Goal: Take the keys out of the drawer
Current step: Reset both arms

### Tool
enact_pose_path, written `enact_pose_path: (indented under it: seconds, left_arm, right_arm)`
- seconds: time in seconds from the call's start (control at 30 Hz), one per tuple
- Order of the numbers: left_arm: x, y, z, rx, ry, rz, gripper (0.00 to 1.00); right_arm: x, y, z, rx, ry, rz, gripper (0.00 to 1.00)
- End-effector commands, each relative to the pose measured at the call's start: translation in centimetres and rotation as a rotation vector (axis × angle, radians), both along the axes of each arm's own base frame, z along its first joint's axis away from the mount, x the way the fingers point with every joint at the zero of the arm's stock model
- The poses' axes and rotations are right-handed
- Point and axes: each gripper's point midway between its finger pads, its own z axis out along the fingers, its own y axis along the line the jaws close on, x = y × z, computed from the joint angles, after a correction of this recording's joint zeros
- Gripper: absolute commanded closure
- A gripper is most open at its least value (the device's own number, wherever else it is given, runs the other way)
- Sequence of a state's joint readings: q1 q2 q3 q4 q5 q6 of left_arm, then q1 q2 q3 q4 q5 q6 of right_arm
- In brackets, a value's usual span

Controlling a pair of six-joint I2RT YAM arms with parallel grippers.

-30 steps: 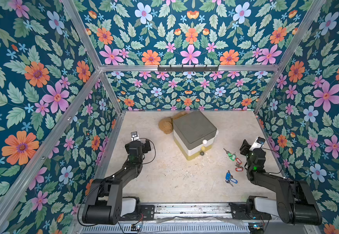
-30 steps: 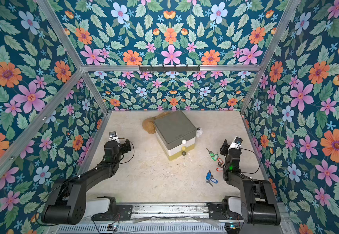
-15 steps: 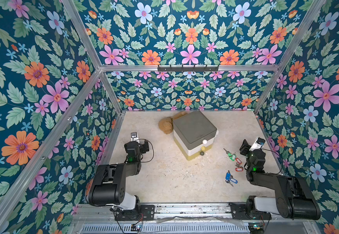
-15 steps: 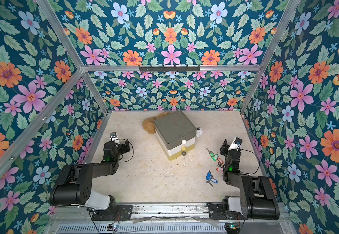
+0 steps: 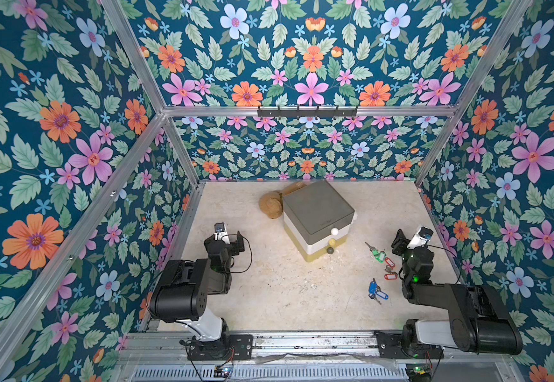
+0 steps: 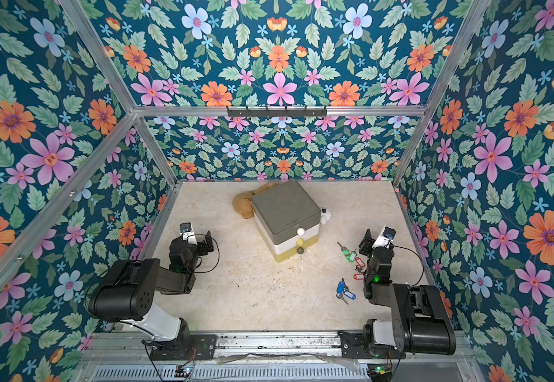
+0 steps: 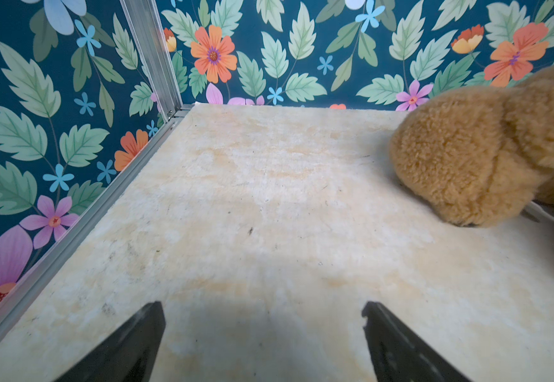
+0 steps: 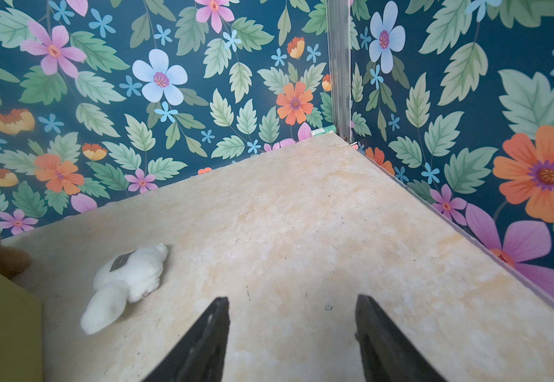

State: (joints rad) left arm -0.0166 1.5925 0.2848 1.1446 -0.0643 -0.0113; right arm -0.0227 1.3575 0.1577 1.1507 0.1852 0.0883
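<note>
The keys (image 5: 388, 263) lie out on the counter (image 5: 285, 291), right of centre in both top views, strung from green tag through red to blue. They sit just beside the right arm (image 5: 416, 264) and apart from the drawer chest (image 5: 317, 211) (its drawers look closed). Left pincer (image 7: 262, 307) and right pincer (image 8: 292, 299) both gape over bare counter, holding nothing.
</note>
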Motion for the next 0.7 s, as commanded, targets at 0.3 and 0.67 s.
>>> enact_pose_path:
  seconds: [0.3,0.67]
  left_arm:
    - [0.7,-0.2,1.4,-0.005,-0.055,-0.031,0.01]
    - [0.7,-0.2,1.4,-0.014,-0.056,-0.041,0.01]
  right_arm:
    - [-0.5,0.9,1.0,-0.029,-0.088,0.056,0.35]
    - [0.5,1.4,0.5,-0.03,-0.06,0.086,0.12]
